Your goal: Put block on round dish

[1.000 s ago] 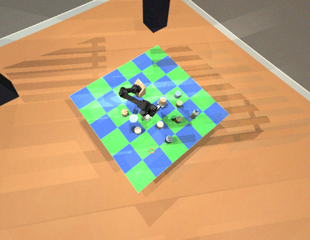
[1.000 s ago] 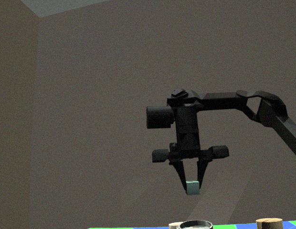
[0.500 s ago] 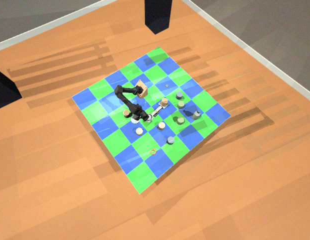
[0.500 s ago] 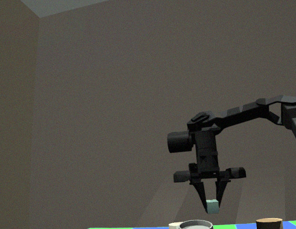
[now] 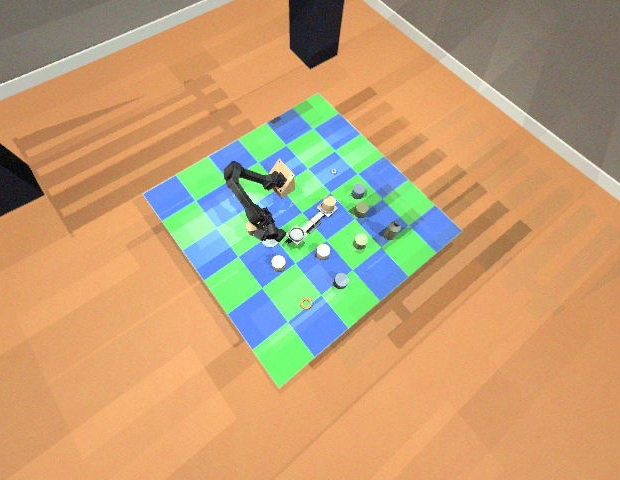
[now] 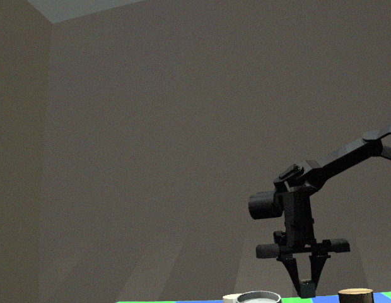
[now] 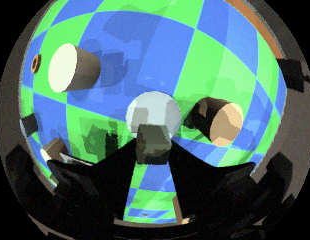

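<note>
The checkered mat (image 5: 320, 330), flat glossy blue/green squares, is the biggest thing. On it stands the matte black, angular arm (image 5: 243, 193), bent over w/ wrist pointing straight down. Step in hand, by my read, is the carry-to-dish leg. The cup is already off one end of the balance (image 5: 311, 222), a thin pale-grey beam w/ a bare ringed pan on the near end. The other cup (image 5: 329, 204), a tan wood-look cylinder, sits untouched on the far end. The round dish (image 7: 154, 115) is a pale, smooth, shallow disc. In the wrist view it lies directly beneath the gripper (image 7: 153, 148). In the top view the wrist mostly covers it. The removed cup (image 7: 218, 119), same tan cylinder, stands just beside the dish and not over it, as far as I can tell. Scattered short cylinders (white, grey-blue, olive) and a small orange ring (image 5: 305, 302) lie well apart. Smallest is the block (image 7: 153, 142), a dark little cube w/ hard edges, clamped between the tapered fingertips and hanging above the dish, not touching it. Next move probably calls for a straight descent, jaws opening once the block is low over the disc, then a retreat up and away from the nearby cup and the balance. Main risk is brushing that near cup on exit.
</note>
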Available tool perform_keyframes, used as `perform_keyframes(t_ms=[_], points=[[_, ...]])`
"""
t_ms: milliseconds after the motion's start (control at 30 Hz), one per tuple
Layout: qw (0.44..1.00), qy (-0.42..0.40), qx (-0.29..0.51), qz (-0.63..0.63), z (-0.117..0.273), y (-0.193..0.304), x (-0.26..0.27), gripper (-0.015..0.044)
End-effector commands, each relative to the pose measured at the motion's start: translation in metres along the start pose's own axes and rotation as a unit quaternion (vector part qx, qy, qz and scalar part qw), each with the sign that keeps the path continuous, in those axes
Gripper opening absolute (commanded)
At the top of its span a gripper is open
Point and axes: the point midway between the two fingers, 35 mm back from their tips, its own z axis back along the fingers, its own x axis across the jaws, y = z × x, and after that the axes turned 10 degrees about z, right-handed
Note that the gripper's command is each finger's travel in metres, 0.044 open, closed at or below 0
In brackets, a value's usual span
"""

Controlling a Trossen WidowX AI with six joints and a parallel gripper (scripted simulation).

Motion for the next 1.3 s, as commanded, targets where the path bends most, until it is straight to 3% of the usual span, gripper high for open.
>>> perform_keyframes(t_ms=[0,300,1033,1267], points=[[1.000,0.002,0.000,0.003,-0.007,0.001,-0.003,0.0000],[1.000,0.003,-0.002,0.003,-0.043,0.001,-0.004,0.0000],[1.000,0.003,-0.002,0.004,-0.064,0.001,-0.004,0.0000],[1.000,0.003,-0.004,0.001,-0.058,-0.001,-0.004,0.0184]])
